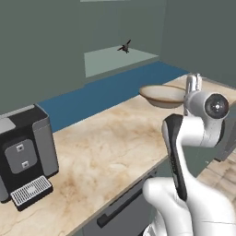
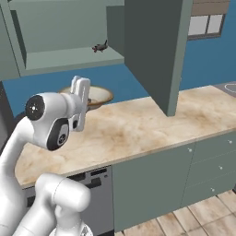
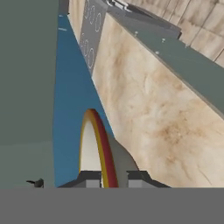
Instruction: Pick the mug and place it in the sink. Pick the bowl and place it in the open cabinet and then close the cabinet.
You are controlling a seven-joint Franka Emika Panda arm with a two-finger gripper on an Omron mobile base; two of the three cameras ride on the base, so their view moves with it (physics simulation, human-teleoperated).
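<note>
Marbled counter [image 1: 106, 147], shallow round bowl [image 1: 161, 94]

Marble-look counter [image 1: 106, 152] and open cabinet shelf [image 2: 69, 57]
A black coffee machine [image 1: 25, 154] stands on the counter's left end; a small dark figurine [image 1: 124, 46] sits on the shelf above.

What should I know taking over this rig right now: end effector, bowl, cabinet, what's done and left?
End effector: shut on the bowl's rim, pads either side of it.
Bowl: still on the counter, held below the shelf.
Cabinet: open, door swung out over the counter; a small dark figure sits on its shelf.
Done: bowl grasped.
Left: set the bowl on the shelf, release, close the door.
Mug and sink: not in these views, so that step is unconfirmed.
</note>
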